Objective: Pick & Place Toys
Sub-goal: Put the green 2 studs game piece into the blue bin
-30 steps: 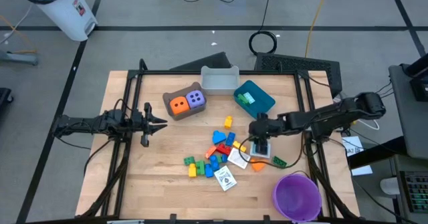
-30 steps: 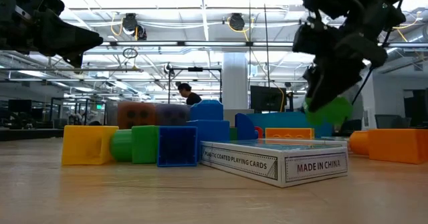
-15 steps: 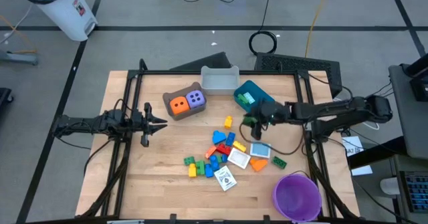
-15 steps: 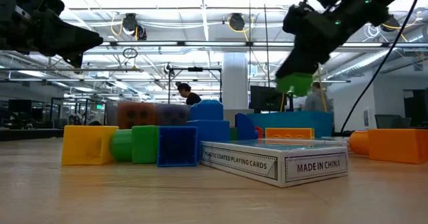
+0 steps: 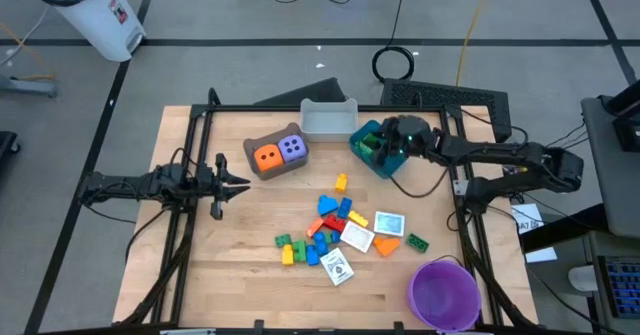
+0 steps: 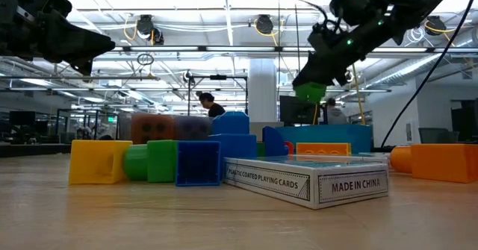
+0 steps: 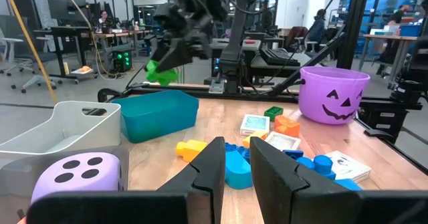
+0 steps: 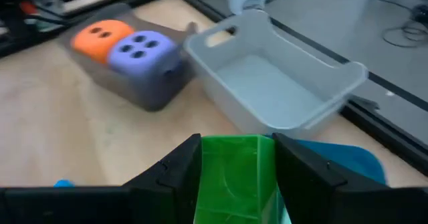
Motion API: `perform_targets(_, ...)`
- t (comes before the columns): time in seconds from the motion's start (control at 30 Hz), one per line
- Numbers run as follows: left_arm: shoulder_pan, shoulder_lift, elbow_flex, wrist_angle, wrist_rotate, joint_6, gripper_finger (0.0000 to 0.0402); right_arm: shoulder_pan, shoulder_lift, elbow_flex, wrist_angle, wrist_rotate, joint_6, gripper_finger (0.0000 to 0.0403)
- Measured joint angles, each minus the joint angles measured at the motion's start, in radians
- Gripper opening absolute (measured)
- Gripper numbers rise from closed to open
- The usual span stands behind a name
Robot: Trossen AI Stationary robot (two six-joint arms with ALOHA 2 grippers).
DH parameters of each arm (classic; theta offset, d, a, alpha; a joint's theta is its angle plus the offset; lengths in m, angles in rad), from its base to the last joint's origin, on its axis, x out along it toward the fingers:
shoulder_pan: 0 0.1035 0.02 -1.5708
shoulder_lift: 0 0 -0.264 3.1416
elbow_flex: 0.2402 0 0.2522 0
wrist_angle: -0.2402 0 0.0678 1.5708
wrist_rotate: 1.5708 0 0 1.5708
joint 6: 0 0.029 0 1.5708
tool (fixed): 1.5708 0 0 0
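On the wooden desk (image 5: pixel 250 235), the right gripper (image 5: pixel 392 147) holds a green brick (image 8: pixel 234 174) between its jaws above the blue bin (image 5: pixel 381 145), so release is judged next; the left gripper (image 5: pixel 240 184) waits, jaws nearly closed, empty.

Bright, even overhead ceiling light; soft shadows, blurred right wrist view.

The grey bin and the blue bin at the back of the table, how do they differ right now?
The grey bin looks empty in the right wrist view; the blue bin already holds something green. The right pincer hangs over the blue bin gripping a green brick; nothing hangs over the grey bin. Both are open-topped and sit side by side.
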Motion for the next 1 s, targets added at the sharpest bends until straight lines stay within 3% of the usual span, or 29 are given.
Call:
perform_targets(0.63, 0.0, 0.0, 0.0, 0.0, 0.0, 0.0, 0.0076, -0.171, 0.298, 0.0, 0.143, -0.004, -0.056, 0.0162)
perform_targets(1.0, 0.0, 0.0, 0.0, 0.0, 0.0, 0.0, 0.0076, -0.186, 0.333, 0.0, 0.152, -0.001, -0.089, 0.0162)
